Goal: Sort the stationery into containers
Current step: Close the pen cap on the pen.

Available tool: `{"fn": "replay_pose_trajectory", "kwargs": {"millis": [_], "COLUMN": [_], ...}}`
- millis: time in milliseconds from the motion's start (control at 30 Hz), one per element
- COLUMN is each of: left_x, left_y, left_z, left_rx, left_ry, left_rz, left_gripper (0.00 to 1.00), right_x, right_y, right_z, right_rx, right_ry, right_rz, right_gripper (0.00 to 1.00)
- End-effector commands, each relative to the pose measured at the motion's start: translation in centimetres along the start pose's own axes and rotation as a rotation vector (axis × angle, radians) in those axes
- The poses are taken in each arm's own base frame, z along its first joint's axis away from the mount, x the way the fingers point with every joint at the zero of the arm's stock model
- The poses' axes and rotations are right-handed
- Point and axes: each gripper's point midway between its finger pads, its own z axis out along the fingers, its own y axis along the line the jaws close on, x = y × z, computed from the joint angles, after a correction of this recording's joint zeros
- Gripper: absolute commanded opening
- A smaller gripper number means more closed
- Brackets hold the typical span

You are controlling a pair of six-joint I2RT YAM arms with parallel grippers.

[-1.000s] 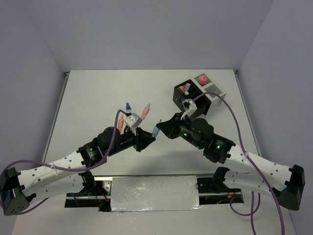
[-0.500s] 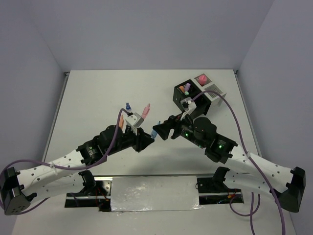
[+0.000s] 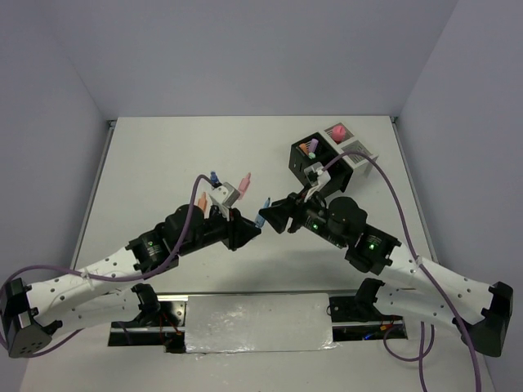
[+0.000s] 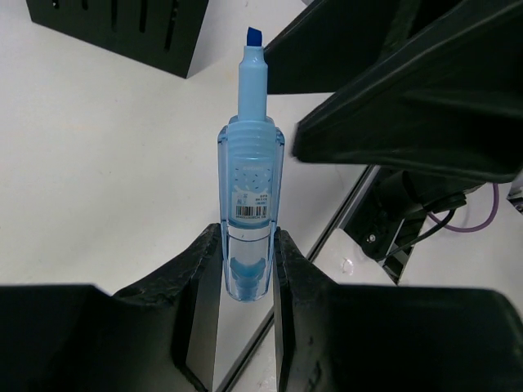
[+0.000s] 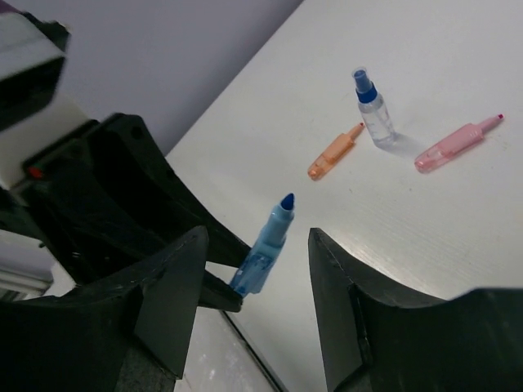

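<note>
My left gripper is shut on the back end of a blue highlighter, which has no cap on its tip and is held above the table. From above, the highlighter points from the left gripper toward the right gripper. The right gripper is open, with the highlighter showing between its spread fingers and touching neither. The black container holds a purple highlighter. The white container beside it holds a pink item.
On the table beyond the left gripper lie an orange highlighter, a small blue-capped bottle and a pink highlighter. The black container's corner stands behind the held highlighter. Grey walls enclose the table.
The right gripper, shut empty near the blue highlighter's tip a second ago, has opened around it. The left gripper keeps its hold and has shifted slightly.
</note>
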Motion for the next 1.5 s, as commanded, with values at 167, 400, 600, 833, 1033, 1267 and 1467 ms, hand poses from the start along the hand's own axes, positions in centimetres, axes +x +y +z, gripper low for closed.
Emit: {"fn": "replay_pose_trajectory", "kwargs": {"millis": [167, 400, 600, 833, 1033, 1267, 1467], "left_x": [-1.6, -0.3, -0.4, -1.3, -2.0, -3.2, -4.0], "left_y": [-1.6, -0.7, -0.4, -0.9, -1.2, -2.0, -2.2], "left_z": [0.1, 1.0, 1.1, 0.5, 0.1, -0.8, -1.2], "left_rx": [0.059, 0.017, 0.002, 0.031, 0.024, 0.013, -0.038], "left_ry": [-0.021, 0.028, 0.032, -0.02, -0.018, 0.008, 0.049], "left_rz": [0.012, 0.008, 0.008, 0.032, 0.002, -0.05, -0.124], "left_gripper": [0.0, 0.0, 0.0, 0.0, 0.0, 0.0, 0.0], "right_x": [-1.3, -2.4, -1.6, -3.8, -3.6, 1.2, 3.8], "right_y": [0.4, 4.2, 6.0, -0.4, -0.9, -1.8, -1.6], "right_z": [0.7, 0.4, 0.1, -0.9, -3.1, -2.7, -2.1], "right_rx": [-0.016, -0.2, -0.296, 0.087, 0.01, -0.072, -0.145], "right_ry": [-0.041, -0.051, -0.003, -0.077, -0.18, -0.046, 0.027], "right_rz": [-0.047, -0.072, -0.037, 0.1, -0.056, -0.303, -0.375], "right_gripper": [0.68, 0.66, 0.66, 0.73, 0.74, 0.71, 0.69]}}
